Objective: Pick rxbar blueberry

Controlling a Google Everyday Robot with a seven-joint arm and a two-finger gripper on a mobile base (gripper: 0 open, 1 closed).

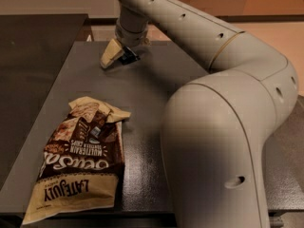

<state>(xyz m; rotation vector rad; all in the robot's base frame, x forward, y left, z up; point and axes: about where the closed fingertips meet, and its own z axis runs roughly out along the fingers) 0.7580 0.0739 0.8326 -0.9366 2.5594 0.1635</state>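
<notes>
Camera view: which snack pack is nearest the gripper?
The rxbar blueberry: small dark packet at the gripper, far end of the table. The big brown chip bag lies at the near edge.

Gripper [115,59], far back — seemingly cream; chip bag [80,160] brown-tan.

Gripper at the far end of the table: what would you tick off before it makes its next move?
1. Gripper sits low at the far end of the table: ok.
2. Rxbar blueberry found: maybe the small dark thing at the gripper: cannot tell.
3. Firm hold on that thing: cannot tell.
4. Chip bag lies well apart, near the front left edge: ok.
5. Arm arches over the right side, away from the bag: ok.
</notes>
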